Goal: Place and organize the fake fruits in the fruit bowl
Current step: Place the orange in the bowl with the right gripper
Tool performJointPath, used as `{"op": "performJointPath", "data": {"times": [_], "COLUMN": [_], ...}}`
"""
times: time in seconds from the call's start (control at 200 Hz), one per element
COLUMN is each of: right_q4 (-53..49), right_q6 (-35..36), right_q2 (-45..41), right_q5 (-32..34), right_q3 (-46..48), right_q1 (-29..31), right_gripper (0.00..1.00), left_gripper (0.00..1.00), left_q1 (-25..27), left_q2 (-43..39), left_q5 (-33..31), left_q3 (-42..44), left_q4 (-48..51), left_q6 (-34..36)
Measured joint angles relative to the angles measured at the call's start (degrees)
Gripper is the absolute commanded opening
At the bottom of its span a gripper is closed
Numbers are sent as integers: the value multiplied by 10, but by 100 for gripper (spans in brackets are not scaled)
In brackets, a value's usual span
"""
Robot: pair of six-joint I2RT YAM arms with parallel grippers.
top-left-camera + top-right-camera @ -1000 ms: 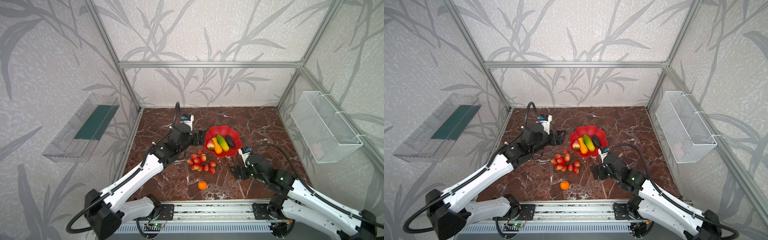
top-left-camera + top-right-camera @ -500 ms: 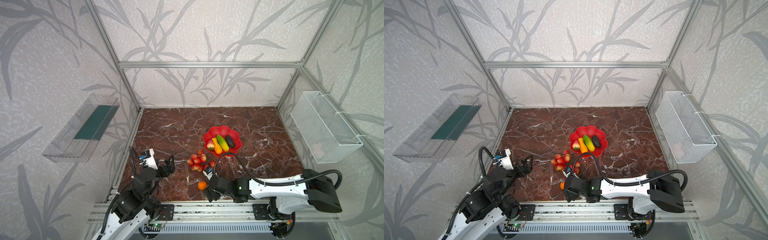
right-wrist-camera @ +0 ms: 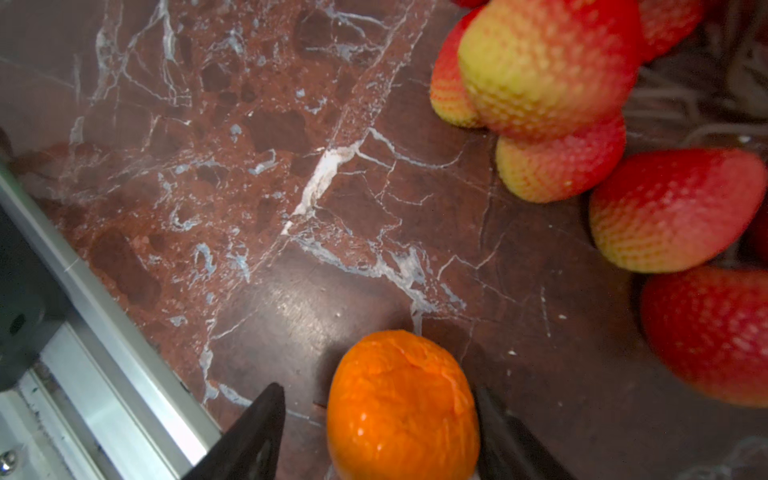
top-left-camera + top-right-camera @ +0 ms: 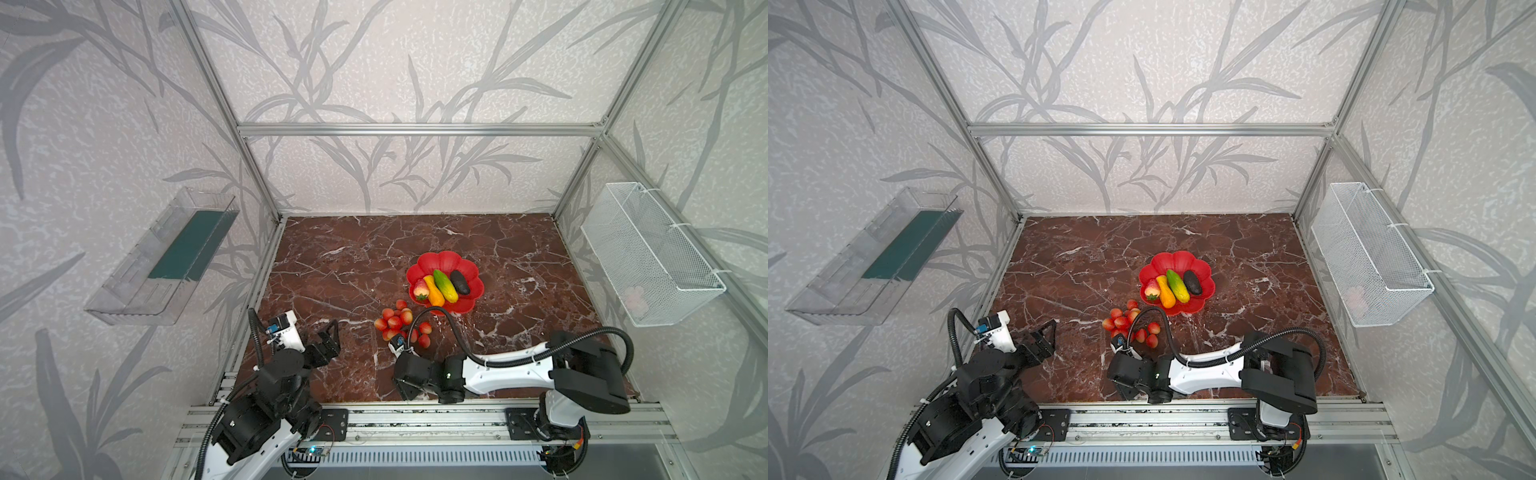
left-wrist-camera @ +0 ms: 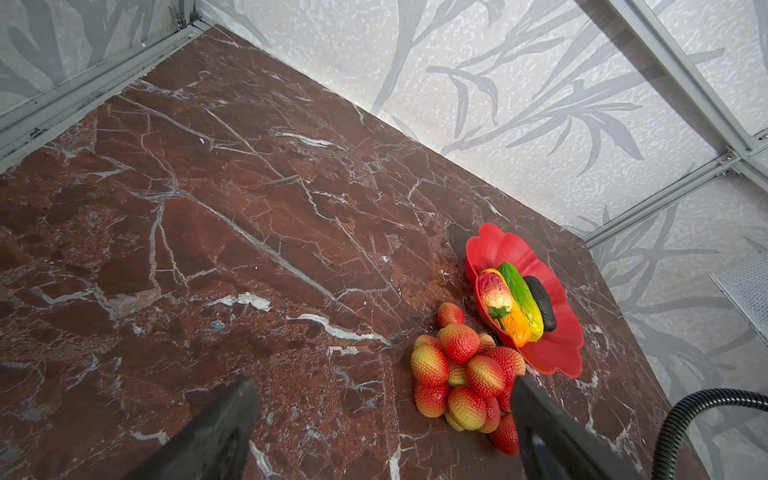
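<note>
Right jaws straddle the small orange [image 3: 401, 407], which sits on the desk [image 4: 353, 266] near its front edge, close to the aluminium rail [image 3: 104, 353]. In the right wrist view one black finger [image 3: 511, 440] lies against the fruit's side, while the other finger [image 3: 253, 436] stands off it with a strip of marble showing between, so the jaws are parted around the orange and not pinching it. In both top views the right arm lies low along the front of the desk and its wrist hides the orange.

Left jaws are spread wide with nothing between them. They hover over the front-left part of the desk, and their fingers [image 5: 224, 419] point toward the fruit.

The fruit bowl [image 4: 441, 261] rests right of the desk's middle. Four fruits lie in it side by side: the large strawberry [image 4: 420, 287], the yellow oblong [image 4: 433, 291], the green-yellow oblong [image 4: 445, 286] and the dark avocado [image 4: 459, 282]. The cluster of berries [image 4: 395, 322] lies on the marble just in front of the bowl's near-left rim, between the bowl and the right wrist, and the arm's black cable [image 4: 440, 311] arches over it.

A white wire basket [image 4: 648, 253] hangs on the right wall and a clear plastic tray [image 4: 162, 257] on the left wall.
</note>
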State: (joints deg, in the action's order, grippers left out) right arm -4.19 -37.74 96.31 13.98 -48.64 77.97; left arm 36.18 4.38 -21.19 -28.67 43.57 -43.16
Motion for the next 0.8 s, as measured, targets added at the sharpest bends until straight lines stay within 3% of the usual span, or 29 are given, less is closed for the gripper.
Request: {"op": "performJointPath", "data": {"times": [0.11, 0.21, 0.335, 0.445, 0.555, 0.665, 0.8], "right_q4": [1, -8, -34, -51, -70, -82, -79], "right_q6": [-2, 0, 13, 40, 75, 108, 139], "right_q2": [-2, -33, -155, -282, -366, -379, -336], "right_q5": [7, 19, 30, 42, 39, 31, 5], "right_q3": [0, 6, 33, 52, 65, 70, 70], "right_q1": [-4, -9, -43, -113, -224, -326, -398], "right_gripper": [41, 38, 36, 37, 37, 37, 37], "left_gripper": [95, 95, 95, 95, 95, 95, 95], "left_q1": [0, 0, 0, 0, 0, 0, 0], "left_q2": [0, 0, 0, 0, 0, 0, 3], "left_q5": [0, 2, 6, 13, 16, 19, 31], "left_q3": [0, 0, 0, 0, 1, 4, 5], "left_q4": [2, 2, 1, -3, -7, -8, -19], "left_q6": [0, 0, 1, 1, 5, 7, 12]}}
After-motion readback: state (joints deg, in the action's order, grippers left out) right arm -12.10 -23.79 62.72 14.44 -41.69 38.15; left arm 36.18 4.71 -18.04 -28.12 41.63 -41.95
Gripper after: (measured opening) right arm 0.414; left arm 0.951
